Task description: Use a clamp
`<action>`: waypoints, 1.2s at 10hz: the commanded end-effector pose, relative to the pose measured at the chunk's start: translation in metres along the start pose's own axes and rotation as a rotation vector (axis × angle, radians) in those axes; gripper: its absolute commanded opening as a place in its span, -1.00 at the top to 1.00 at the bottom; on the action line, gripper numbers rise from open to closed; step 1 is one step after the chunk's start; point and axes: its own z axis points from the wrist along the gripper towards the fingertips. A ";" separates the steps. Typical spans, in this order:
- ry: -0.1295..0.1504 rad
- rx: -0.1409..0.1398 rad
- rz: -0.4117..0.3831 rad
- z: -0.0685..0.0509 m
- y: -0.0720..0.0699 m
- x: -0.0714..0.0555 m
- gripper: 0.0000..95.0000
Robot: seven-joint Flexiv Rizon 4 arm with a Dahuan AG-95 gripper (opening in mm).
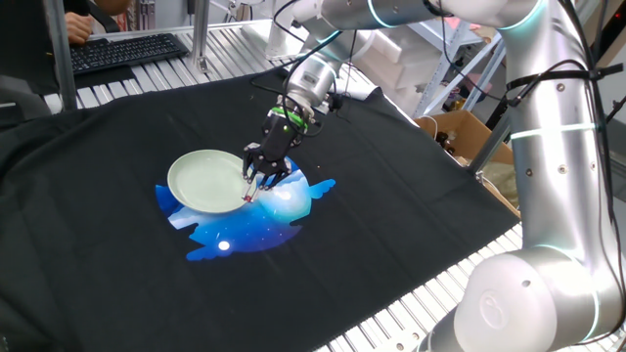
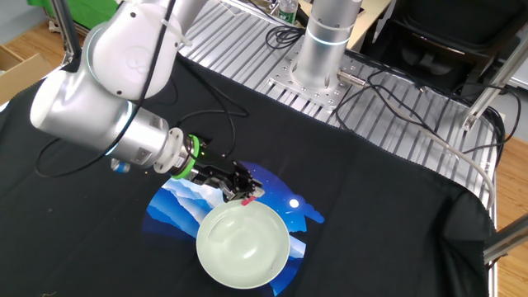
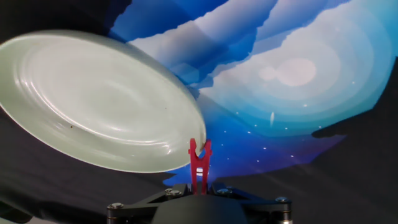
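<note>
The pale green plate (image 1: 205, 180) lies on a blue and white sky picture printed on the black cloth. It also shows in the other fixed view (image 2: 242, 243) and the hand view (image 3: 93, 102). My gripper (image 1: 256, 180) is shut on the red clamp (image 3: 199, 163), a tiny peg-like clip. The clamp's two jaws stand parted right at the plate's rim on the side nearest the gripper. In the other fixed view the clamp (image 2: 247, 200) sits at the plate's far edge below the gripper (image 2: 242, 189).
The blue and white picture (image 1: 256, 217) spreads under and beside the plate. A keyboard (image 1: 127, 51) lies at the table's far edge. A cardboard box (image 1: 465, 137) stands off the table's right side. Cables (image 2: 206, 115) cross the cloth.
</note>
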 end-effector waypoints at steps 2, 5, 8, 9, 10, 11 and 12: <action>0.011 -0.007 -0.006 0.000 0.000 0.000 1.00; 0.013 -0.007 -0.024 0.000 -0.001 -0.003 1.00; 0.048 -0.023 -0.031 0.000 0.000 -0.004 1.00; 0.060 -0.030 -0.028 0.000 0.000 -0.005 1.00; 0.061 -0.030 -0.029 0.000 0.000 -0.005 1.00; 0.063 -0.032 -0.030 0.000 0.000 -0.005 1.00; 0.063 -0.031 -0.033 0.000 0.000 -0.005 1.00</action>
